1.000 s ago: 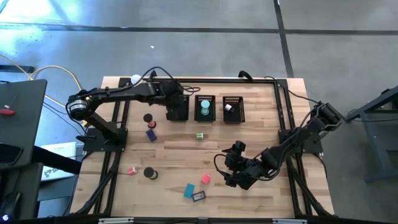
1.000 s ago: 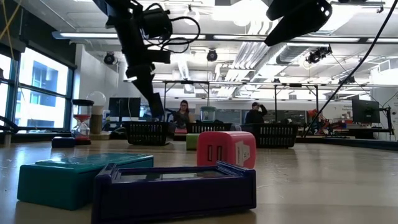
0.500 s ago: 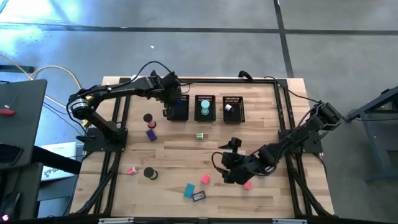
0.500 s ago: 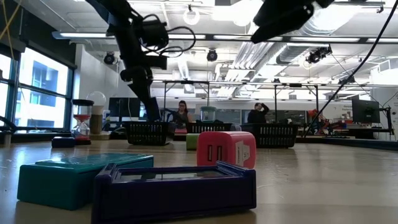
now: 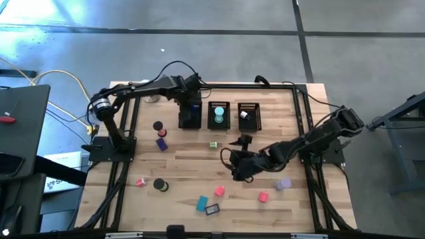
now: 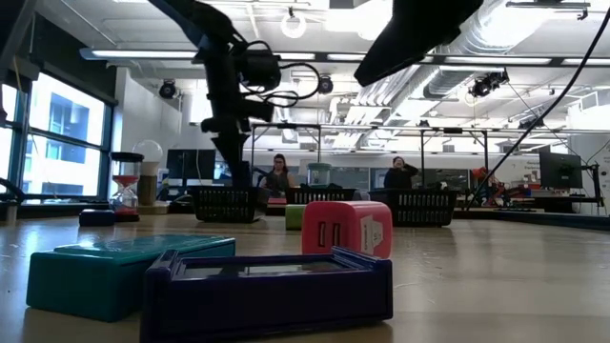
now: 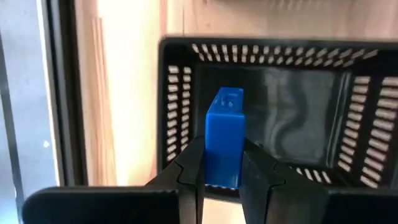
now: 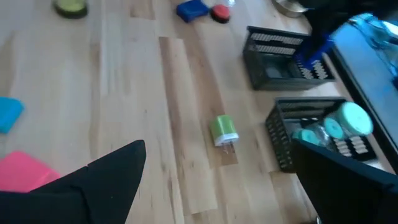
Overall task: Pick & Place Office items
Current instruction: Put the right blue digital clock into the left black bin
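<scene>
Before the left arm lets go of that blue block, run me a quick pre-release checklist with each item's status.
1. Blue block held between the left gripper fingers: ok.
2. Left gripper over the leftmost mesh bin: ok.
3. Bin floor under the block free of other items: ok in the wrist view.
4. Block hanging upright: ok.
5. Right gripper open, empty, away from the bins: ok.
6. Height of the block above the bin floor: cannot tell.

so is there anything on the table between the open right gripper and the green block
No. In the right wrist view only bare wood lies between the right gripper and the green block. The high view also shows nothing in that gap.
</scene>
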Robot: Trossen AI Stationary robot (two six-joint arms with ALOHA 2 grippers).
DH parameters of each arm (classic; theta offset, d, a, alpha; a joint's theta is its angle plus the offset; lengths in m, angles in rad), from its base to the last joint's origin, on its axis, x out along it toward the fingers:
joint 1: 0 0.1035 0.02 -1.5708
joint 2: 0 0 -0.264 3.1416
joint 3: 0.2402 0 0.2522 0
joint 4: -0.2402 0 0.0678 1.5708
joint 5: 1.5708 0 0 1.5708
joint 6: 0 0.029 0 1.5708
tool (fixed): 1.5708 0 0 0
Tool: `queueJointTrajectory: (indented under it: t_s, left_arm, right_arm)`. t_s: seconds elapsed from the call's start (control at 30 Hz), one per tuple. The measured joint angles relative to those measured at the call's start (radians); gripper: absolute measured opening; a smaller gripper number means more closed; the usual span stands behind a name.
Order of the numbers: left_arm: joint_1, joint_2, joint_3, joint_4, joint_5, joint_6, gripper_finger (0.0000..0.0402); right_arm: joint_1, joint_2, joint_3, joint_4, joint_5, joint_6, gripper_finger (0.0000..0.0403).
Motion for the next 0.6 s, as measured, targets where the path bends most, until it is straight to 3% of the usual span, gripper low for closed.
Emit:
queueJointTrajectory:
  t_s: [0.6]
  left_arm:
    - [-0.030,0.007,0.018,-0.066,-0.003,-0.115,0.0054]
  right_arm:
    - [-0.018,-0.002,0.000,0.016,-0.028,-0.241,0.0387]
